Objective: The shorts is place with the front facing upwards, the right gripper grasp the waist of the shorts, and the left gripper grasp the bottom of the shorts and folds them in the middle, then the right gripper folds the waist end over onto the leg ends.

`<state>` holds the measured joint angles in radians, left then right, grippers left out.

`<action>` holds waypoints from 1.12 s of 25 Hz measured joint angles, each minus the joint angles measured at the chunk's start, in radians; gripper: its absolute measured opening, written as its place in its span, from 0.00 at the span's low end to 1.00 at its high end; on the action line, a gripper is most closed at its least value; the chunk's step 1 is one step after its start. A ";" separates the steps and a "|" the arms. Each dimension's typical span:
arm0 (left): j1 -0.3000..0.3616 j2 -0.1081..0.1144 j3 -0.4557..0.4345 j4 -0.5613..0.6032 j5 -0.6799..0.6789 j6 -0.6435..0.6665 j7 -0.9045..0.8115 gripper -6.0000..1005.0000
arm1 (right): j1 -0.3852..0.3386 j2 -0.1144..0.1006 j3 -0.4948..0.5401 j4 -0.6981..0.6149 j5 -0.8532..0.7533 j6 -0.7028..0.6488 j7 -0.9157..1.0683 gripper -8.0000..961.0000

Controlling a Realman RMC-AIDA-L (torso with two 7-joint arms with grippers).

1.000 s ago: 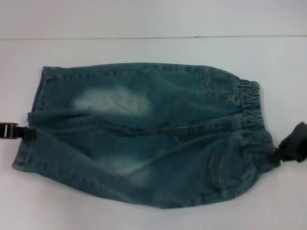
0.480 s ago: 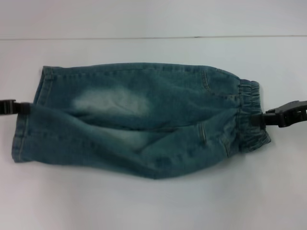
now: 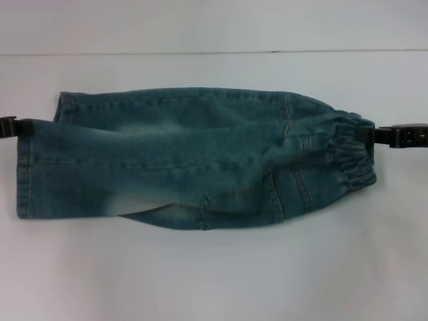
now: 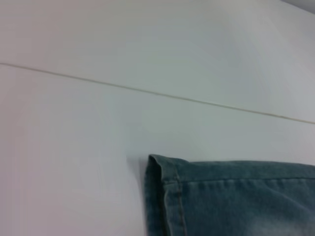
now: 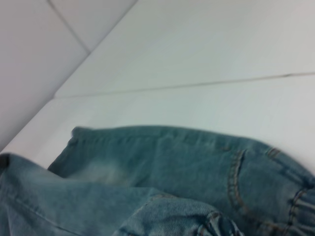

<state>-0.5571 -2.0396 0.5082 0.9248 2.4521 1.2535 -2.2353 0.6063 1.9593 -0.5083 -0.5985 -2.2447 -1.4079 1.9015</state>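
On the white table: blue-green washed denim shorts (image 3: 194, 160) lie lengthwise across the white tabletop (image 3: 214, 281), near leg partly carried over the far one.
Waist end: the puckered elastic waistband (image 3: 351, 150) sits at the shorts' right end; the labelled black right gripper (image 3: 384, 136) is clamped on its near corner.
Hem end: the flat stitched leg hems (image 3: 25, 170) form the shorts' left end; the plain black left gripper (image 3: 17, 127) is pinched on the upper hem corner (only its tip shows).
Step in hand: the lengthwise fold, by my reading most of the way over.
Next move: lay the carried edge onto the shorts' far edge, let go, then the right gripper takes the waistband toward the hems.
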 joint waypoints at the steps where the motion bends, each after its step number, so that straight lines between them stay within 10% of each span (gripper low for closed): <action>1: -0.001 -0.002 0.001 -0.004 -0.001 -0.011 0.003 0.04 | -0.002 0.002 0.000 0.002 0.008 0.012 0.000 0.07; 9: -0.021 -0.019 0.009 -0.047 -0.013 -0.107 0.064 0.04 | 0.011 0.039 -0.006 0.013 0.056 0.139 -0.060 0.08; 28: -0.076 -0.028 0.060 -0.090 -0.068 -0.282 0.153 0.04 | 0.026 0.047 -0.008 0.041 0.182 0.284 -0.158 0.09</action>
<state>-0.6336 -2.0680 0.5683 0.8352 2.3838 0.9718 -2.0820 0.6325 2.0066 -0.5164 -0.5578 -2.0629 -1.1243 1.7433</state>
